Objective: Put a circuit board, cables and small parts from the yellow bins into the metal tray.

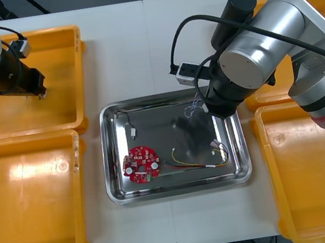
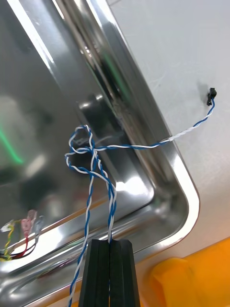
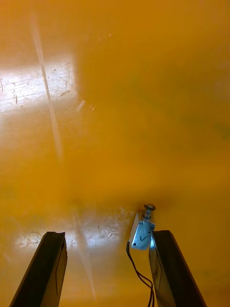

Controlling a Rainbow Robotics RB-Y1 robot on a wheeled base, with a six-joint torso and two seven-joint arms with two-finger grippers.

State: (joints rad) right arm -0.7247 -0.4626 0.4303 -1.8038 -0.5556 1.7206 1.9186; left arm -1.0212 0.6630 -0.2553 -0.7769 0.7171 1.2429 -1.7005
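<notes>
Right gripper [image 2: 109, 243] is clamped on the twisted blue and white cable [image 2: 91, 160], over the upper-right corner of the metal tray [image 1: 164, 130] in the front view. The cable's knotted loops hang over the tray floor, but one tail runs out across the rim and its black connector [image 2: 210, 96] sits over the table outside. Key relation: tray centre lies down-left of the gripper in the front view, and the tail points the opposite way. I'd shift inward before letting go, or the tail likely ends up draped over the edge. In the tray: round red circuit board [image 1: 141, 164], red and yellow cable [image 1: 196, 162], small metal part [image 1: 132, 129]. Left gripper [image 3: 106, 235] is spread open low in the upper-left yellow bin [image 1: 57, 110] (orange on the wrist cam). A wired metal part [image 3: 143, 232] sits just inside one finger, off-centre, not gripped.
</notes>
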